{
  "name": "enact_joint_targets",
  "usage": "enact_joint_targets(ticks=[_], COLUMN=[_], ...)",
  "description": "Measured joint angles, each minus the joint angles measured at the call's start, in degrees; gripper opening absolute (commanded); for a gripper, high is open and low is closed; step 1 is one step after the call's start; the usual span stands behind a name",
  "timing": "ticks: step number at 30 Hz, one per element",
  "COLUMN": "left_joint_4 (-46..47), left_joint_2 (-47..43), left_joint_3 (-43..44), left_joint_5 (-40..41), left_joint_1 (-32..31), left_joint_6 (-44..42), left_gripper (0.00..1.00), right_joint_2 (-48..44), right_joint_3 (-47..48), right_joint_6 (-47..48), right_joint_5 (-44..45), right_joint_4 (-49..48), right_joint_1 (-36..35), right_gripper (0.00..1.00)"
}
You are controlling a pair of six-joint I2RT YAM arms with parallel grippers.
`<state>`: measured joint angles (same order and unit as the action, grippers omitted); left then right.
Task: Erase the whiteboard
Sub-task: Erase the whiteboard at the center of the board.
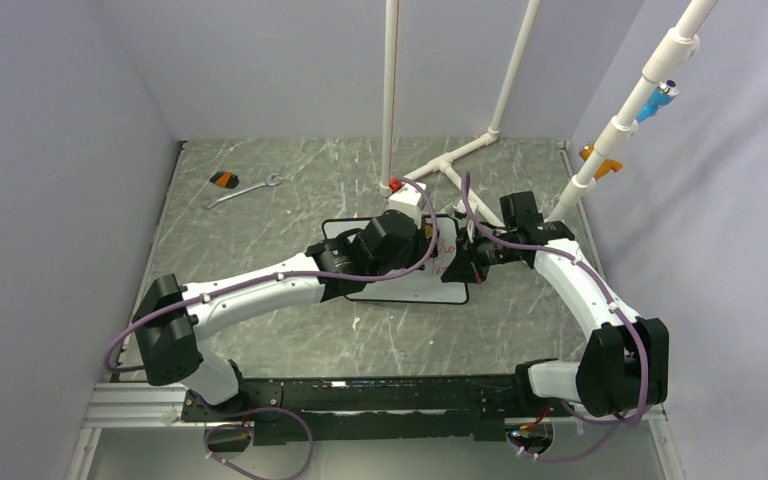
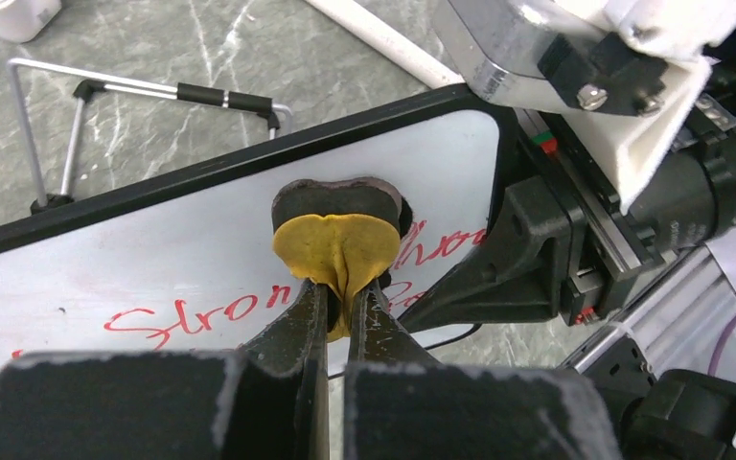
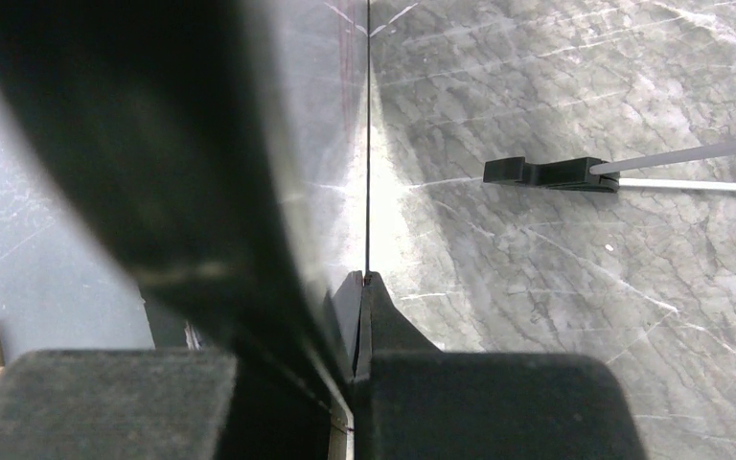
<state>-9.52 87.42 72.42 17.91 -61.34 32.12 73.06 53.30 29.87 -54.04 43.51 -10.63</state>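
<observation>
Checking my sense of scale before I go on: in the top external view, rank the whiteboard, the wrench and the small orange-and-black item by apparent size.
1. whiteboard, largest, though the arms cover much of it.
2. wrench, long but thin.
3. orange-and-black item, smallest.

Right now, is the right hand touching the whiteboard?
Touching. Right wrist view: the right hand is shut on the whiteboard's edge; left wrist view shows its finger over that edge.

Table viewed steeply from above, from 6 o'clock; wrist views taken close; whiteboard shared by all three
</observation>
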Motion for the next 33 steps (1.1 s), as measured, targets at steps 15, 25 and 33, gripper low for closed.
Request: enact_joint_targets(ticks=[15, 25, 33], left_joint_4=[-4.7, -3.8, -3.9], left_joint_2=[-5.6, 0.3, 1.1], left_joint_3=[-4.3, 3.3, 3.2], left_joint_5=[2.2, -4.0, -1.4], left_joint_1=[6.1, 2.1, 2.0], left_joint_6=[1.7, -1.3, -0.7], left_gripper=[0.0, 0.0, 0.0], right_joint_2=[0.0, 0.0, 0.0], right_joint_3=[0.0, 0.0, 0.0], right_joint_6=[-0.6, 0.0, -0.9], right_joint_5=[0.0, 0.0, 0.0], right_joint_4=[0.0, 0.0, 0.1], right_joint_1=[0.1, 0.2, 0.3], right_gripper=[0.0, 0.0, 0.0])
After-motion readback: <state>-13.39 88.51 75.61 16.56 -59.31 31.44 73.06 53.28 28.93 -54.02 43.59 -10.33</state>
